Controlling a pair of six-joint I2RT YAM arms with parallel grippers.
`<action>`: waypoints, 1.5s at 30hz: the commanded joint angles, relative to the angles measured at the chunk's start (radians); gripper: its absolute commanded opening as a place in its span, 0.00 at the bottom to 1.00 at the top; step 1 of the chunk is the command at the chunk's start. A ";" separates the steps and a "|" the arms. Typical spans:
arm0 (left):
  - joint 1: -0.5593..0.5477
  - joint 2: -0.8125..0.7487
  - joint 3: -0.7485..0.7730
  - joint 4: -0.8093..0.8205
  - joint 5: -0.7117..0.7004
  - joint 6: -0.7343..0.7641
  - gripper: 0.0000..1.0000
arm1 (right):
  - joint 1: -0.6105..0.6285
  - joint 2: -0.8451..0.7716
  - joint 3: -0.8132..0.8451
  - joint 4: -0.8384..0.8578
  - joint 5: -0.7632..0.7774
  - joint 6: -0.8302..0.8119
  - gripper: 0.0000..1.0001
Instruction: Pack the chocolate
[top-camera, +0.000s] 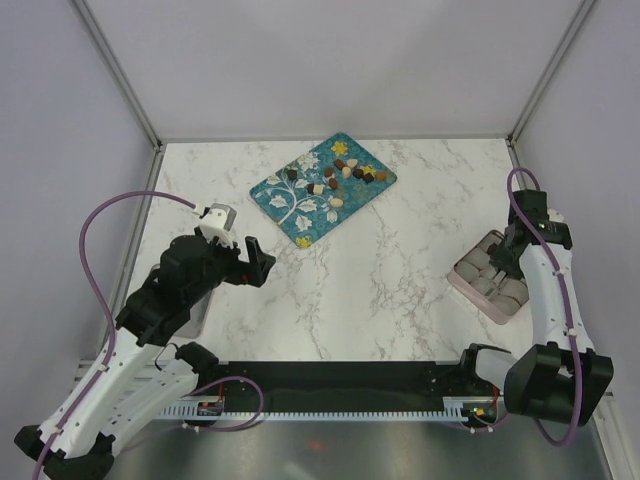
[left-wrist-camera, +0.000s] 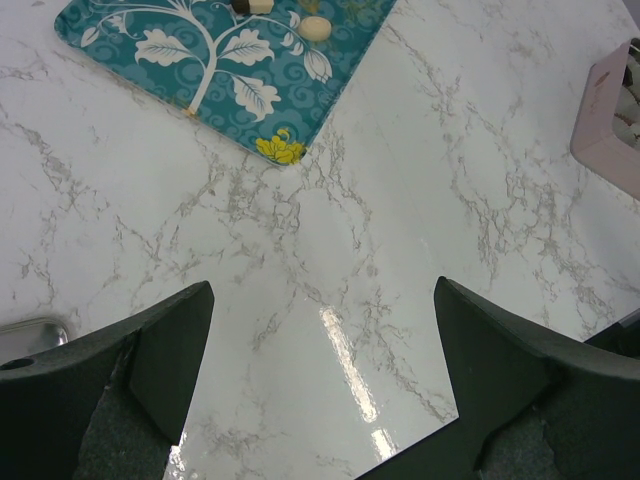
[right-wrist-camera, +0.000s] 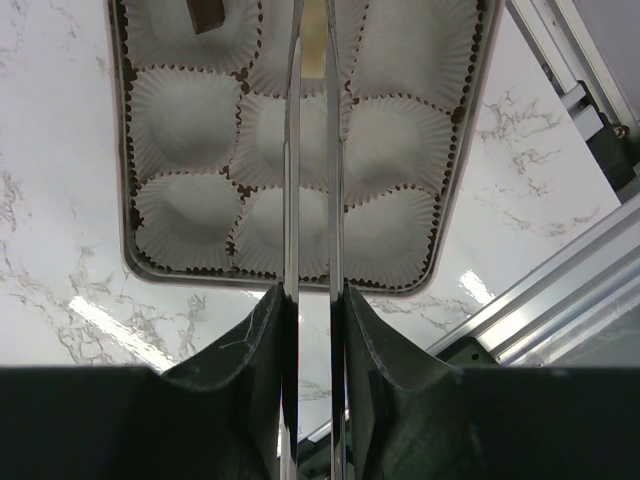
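1. Right wrist view: my right fingers (right-wrist-camera: 245, 370) clamp the tongs (right-wrist-camera: 292, 200) over the box (right-wrist-camera: 127, 240); a loosened grip could tip them onto the paper cups (right-wrist-camera: 185, 105) and crush them.
2. My left fingers (left-wrist-camera: 165, 350) are spread wide, empty.
3. The chocolate (top-camera: 345, 172) lies on the tray (top-camera: 283, 200), upper centre of the top view; bare surface (top-camera: 400, 250) between tray and box leaves room.
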 joint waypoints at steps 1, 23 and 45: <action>-0.005 -0.005 0.006 0.004 0.006 0.026 1.00 | -0.008 0.015 0.005 0.063 -0.009 -0.009 0.31; -0.011 -0.005 0.006 0.002 0.000 0.028 1.00 | -0.015 0.042 -0.027 0.105 0.032 0.003 0.42; -0.025 0.013 0.010 0.013 -0.035 0.032 1.00 | 0.334 0.151 0.325 0.070 0.086 0.008 0.43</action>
